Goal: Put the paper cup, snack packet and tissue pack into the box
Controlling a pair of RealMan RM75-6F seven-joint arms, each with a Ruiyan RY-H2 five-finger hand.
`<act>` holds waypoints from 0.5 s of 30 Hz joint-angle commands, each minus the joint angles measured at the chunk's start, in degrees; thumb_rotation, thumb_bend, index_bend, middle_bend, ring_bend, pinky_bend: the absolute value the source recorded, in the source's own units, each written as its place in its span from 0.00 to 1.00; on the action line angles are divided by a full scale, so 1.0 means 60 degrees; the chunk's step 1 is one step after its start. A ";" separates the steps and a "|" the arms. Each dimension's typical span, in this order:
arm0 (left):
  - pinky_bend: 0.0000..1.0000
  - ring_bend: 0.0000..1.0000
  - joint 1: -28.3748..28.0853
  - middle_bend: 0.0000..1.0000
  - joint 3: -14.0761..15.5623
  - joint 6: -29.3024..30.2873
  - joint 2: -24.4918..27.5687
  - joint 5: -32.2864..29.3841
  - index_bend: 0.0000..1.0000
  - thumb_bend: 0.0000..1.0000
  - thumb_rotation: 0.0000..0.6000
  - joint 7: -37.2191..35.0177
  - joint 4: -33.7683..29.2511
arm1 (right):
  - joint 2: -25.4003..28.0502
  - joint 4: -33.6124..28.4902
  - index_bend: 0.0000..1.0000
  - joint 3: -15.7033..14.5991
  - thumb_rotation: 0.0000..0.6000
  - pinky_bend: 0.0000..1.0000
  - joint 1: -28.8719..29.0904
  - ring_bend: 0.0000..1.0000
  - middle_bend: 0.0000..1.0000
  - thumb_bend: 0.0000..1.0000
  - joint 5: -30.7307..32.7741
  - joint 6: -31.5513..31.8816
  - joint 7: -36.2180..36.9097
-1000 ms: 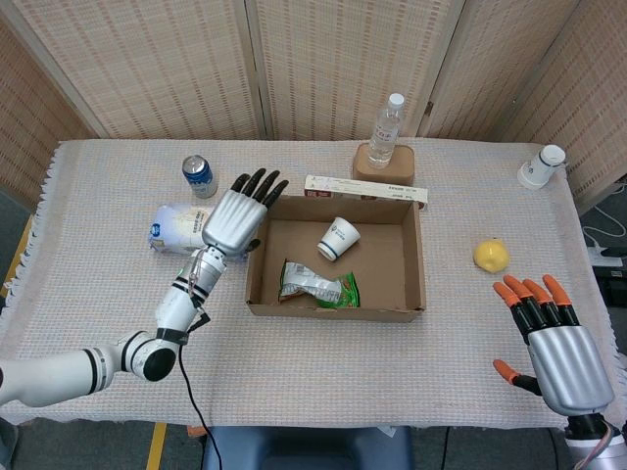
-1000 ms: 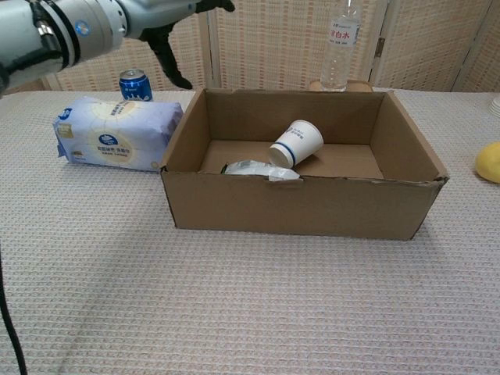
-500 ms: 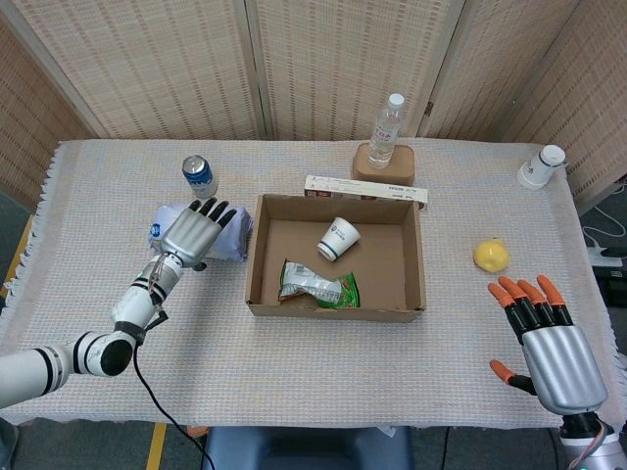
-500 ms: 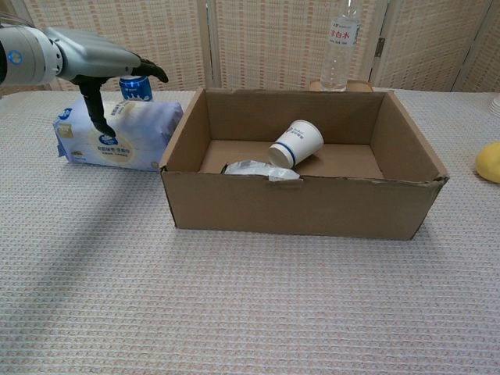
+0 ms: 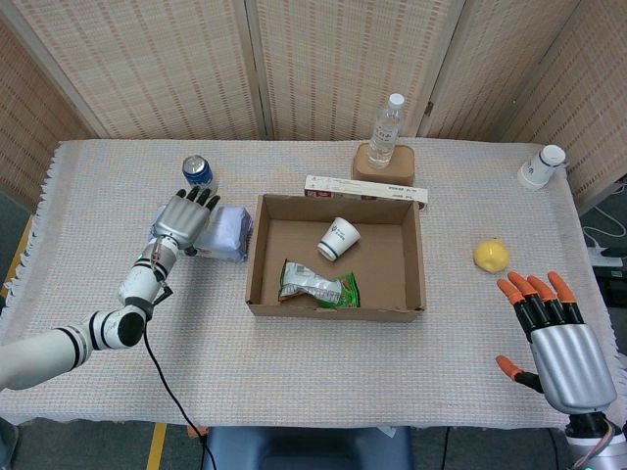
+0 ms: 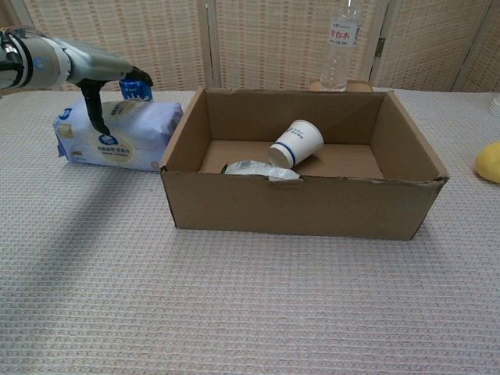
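Note:
The blue-and-white tissue pack (image 5: 223, 233) (image 6: 125, 134) lies on the table just left of the cardboard box (image 5: 338, 311) (image 6: 305, 207). My left hand (image 5: 184, 216) (image 6: 82, 66) is over the pack's left part, fingers spread across its top and thumb hanging down its front face; it has no grip on the pack. Inside the box the paper cup (image 5: 339, 238) (image 6: 297, 143) lies on its side and the green-and-silver snack packet (image 5: 318, 285) (image 6: 256, 167) lies flat near the front wall. My right hand (image 5: 558, 343) hovers open at the table's near right, holding nothing.
A blue can (image 5: 198, 169) (image 6: 134, 87) stands just behind the tissue pack, close to my left hand. A water bottle (image 5: 389, 129) (image 6: 341, 43) on a wooden block (image 5: 384, 166) and a flat carton (image 5: 364, 187) are behind the box. A yellow fruit (image 5: 491, 256) (image 6: 490, 162) and a white cup (image 5: 542, 165) sit right.
My left hand has moved left from the box's left rim and come down over the tissue pack. The right hand has barely shifted. Cup and packet have not moved.

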 commanded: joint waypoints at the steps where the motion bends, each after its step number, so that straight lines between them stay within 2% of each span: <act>1: 0.16 0.00 -0.0114 0.00 0.0160 -0.0162 -0.0168 -0.0267 0.00 0.14 1.00 -0.0053 0.0284 | -0.0019 0.0015 0.12 0.0005 1.00 0.00 0.0022 0.00 0.10 0.00 0.0044 -0.0046 -0.0022; 10: 0.18 0.00 -0.0252 0.00 0.0460 -0.0313 -0.0554 -0.0795 0.00 0.14 1.00 -0.0099 0.0956 | -0.0062 0.0005 0.12 0.0016 1.00 0.00 0.0079 0.00 0.10 0.00 0.0056 -0.0126 -0.0065; 15: 0.18 0.00 -0.0436 0.00 0.0698 -0.0565 -0.0955 -0.1493 0.00 0.15 1.00 0.0118 0.1682 | -0.0113 0.0001 0.12 -0.0004 1.00 0.00 0.0151 0.00 0.10 0.00 0.0123 -0.0291 -0.0132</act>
